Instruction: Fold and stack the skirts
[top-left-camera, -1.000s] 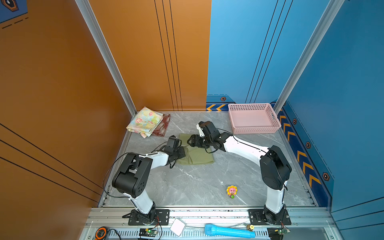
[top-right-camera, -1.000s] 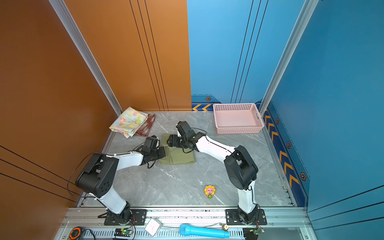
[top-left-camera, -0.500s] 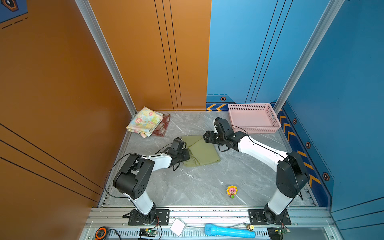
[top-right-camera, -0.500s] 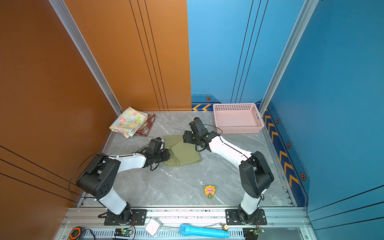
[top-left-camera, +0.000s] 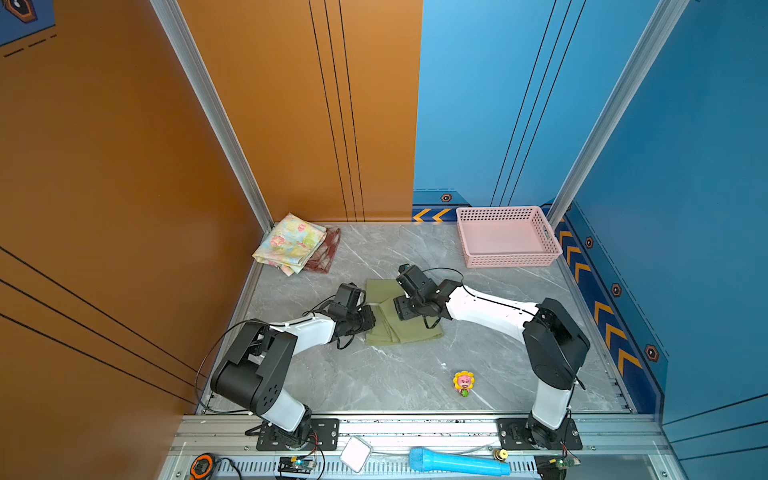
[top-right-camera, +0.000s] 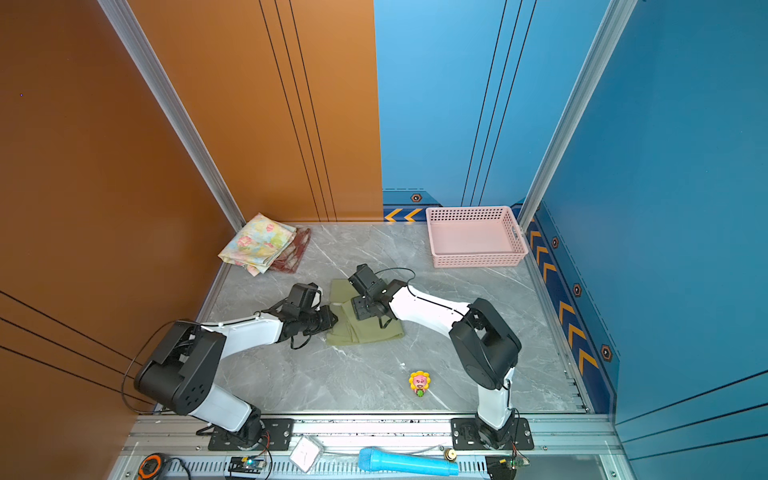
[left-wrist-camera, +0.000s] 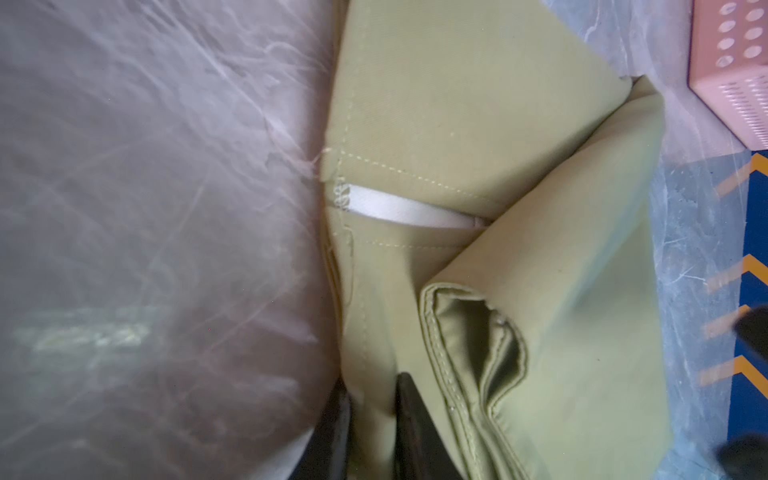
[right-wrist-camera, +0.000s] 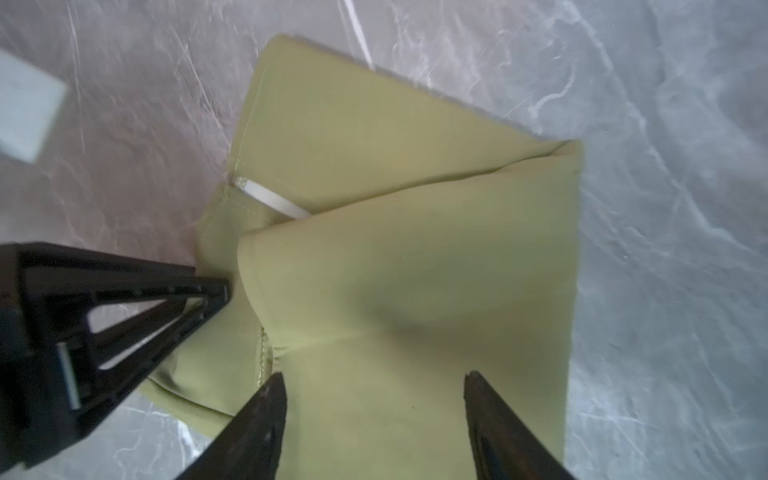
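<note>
Olive-green plain cloth skirt (top-left-camera: 399, 336): one item, part-folded, lying on the grey marble-patterned desk (top-left-camera: 374, 382), directly beneath the right fingers (top-left-camera: 404, 311) and touching the tips of the left fingers (top-left-camera: 370, 321). A second ago it already lay part-folded, with a flap over it. It carries a doubled flap with a slanting edge across its top. A white strip shows at the seam just ahead of the left fingers, and a rolled hem is bunched beside them. The right fingers swung off toward the pink perforated plastic basket (top-left-camera: 509, 259) half a second ago and have come back over the middle of the cloth. Right fingers: spread wide over the flap, nothing between them. Left fingers: parted only narrowly, with a layer of the skirt's near edge between them; whether they still pinch it cannot be told. Reading: the fold looks laid but askew, so some squaring is probably due before this piece is carried. Remaining stock: pastel floral folded cloth skirt (top-left-camera: 291, 243) resting on red plaid cloth skirt (top-left-camera: 328, 253), both in the far corner, well beyond the left fingers. The olive piece is the only one not on that pile, so the task appears near its end, with the stacking move outstanding.
</note>
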